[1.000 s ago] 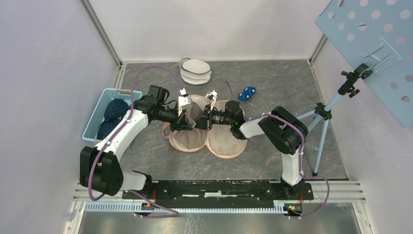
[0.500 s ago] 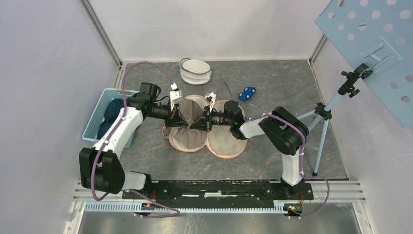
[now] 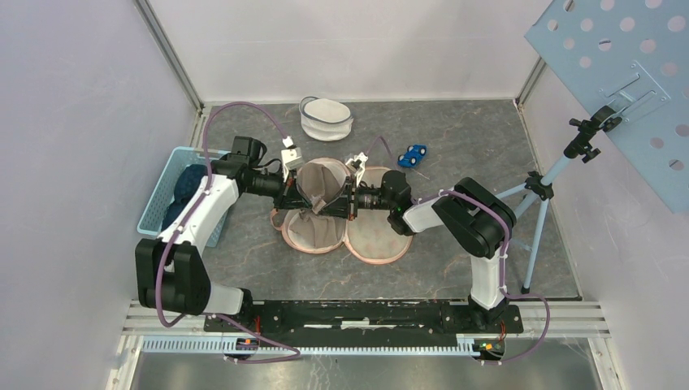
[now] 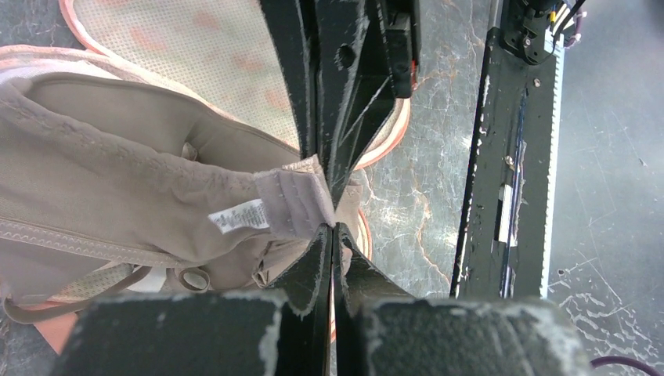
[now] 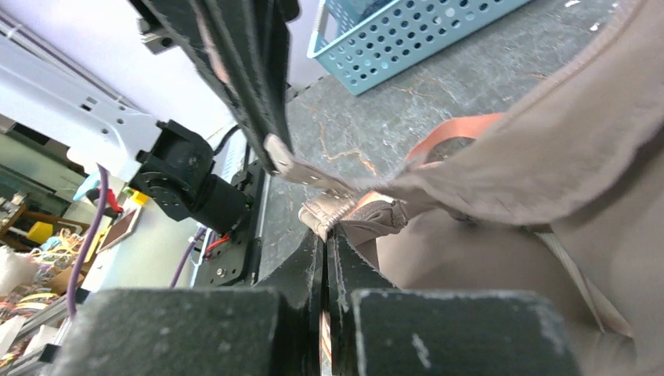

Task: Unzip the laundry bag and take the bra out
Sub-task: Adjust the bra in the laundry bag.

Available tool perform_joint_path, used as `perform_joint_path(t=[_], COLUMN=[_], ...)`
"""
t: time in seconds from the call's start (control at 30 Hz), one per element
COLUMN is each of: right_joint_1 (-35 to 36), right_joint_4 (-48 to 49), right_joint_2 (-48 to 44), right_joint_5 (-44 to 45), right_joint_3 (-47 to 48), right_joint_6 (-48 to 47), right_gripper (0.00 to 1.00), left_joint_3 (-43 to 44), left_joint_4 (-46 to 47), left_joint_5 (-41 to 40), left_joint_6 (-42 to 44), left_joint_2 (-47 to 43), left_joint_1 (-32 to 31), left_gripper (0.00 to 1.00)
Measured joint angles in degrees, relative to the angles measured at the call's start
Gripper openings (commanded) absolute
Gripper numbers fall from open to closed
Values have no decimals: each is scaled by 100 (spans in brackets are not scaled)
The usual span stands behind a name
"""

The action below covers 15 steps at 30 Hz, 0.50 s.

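The laundry bag (image 3: 375, 240) lies unzipped on the table, spread as two pink-rimmed mesh halves. The beige bra (image 3: 318, 182) hangs stretched above it between both grippers. My left gripper (image 3: 287, 198) is shut on one band end of the bra (image 4: 133, 180), its tips (image 4: 333, 228) pinching the fabric beside a white label. My right gripper (image 3: 349, 200) is shut on the other band end (image 5: 327, 227), with the bra's cup (image 5: 548, 149) filling the right of that view. The bag's mesh (image 4: 196, 47) shows under the bra. The opposite arm's fingers (image 5: 235, 70) reach in from above.
A light blue basket (image 3: 180, 192) holding dark cloth stands at the left. At the back sit a white round mesh pouch (image 3: 327, 119) and a blue toy car (image 3: 413, 154). A tripod (image 3: 540, 195) with a perforated board stands at the right.
My left gripper has pulled leftward with its end of the bra. The bra still spans between the two grippers. The right gripper has hardly moved.
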Motion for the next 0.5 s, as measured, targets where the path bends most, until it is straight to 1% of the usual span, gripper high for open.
perform_joint_path(t=[0.2, 0.37, 0.5], right_joint_1=[20, 68, 94], right_joint_4=[302, 249, -48], right_joint_2=[0, 0, -44], right_joint_5=[-136, -173, -170], right_joint_3=[0, 4, 4], right_joint_6=[223, 181, -81], right_gripper=[0, 0, 0], left_joint_3=[0, 0, -42], left_joint_4=[0, 22, 310], left_joint_5=[-2, -24, -184], left_joint_6=[2, 0, -122], left_joint_2=[92, 103, 116], left_joint_1=[0, 0, -2], left_gripper=[2, 2, 2])
